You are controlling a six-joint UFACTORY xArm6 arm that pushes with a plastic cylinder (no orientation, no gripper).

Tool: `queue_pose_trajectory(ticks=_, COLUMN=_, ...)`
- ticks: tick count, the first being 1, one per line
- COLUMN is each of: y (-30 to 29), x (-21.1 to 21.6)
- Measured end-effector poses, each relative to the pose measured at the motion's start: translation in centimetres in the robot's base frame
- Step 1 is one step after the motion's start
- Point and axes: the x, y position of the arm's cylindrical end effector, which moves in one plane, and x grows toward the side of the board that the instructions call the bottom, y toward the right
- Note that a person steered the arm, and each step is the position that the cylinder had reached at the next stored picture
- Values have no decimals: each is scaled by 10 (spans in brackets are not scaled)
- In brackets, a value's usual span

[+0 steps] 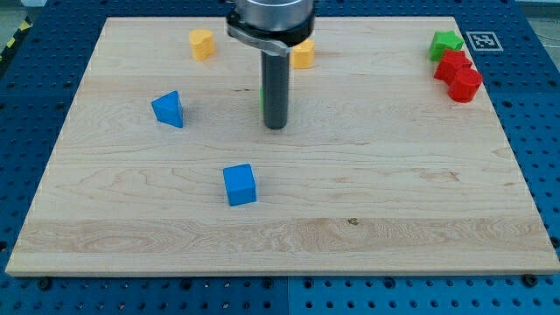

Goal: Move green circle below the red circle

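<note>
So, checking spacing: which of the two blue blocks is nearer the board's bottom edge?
The blue cube, below-left of my tip; the blue triangular block sits higher, further left.

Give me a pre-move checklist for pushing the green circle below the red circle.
1. Green circle located: cannot tell; only a green sliver shows behind the rod.
2. My tip at that sliver: ok.
3. Red circle identified: cannot tell; two red blocks touch at the view's top right, shapes unclear.
4. Board below the red blocks free: ok.
5. Blue cube off the path: ok.
</note>
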Motion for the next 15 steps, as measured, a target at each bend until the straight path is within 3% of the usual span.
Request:
queue_pose_trajectory(ticks=2, y=-49, x=-26)
queue_pose_trajectory(ticks=3, y=-42, x=-34)
queue_pose_trajectory(ticks=10, y=94, x=-41)
queue_pose_trajectory(ticks=15, y=121, x=-50)
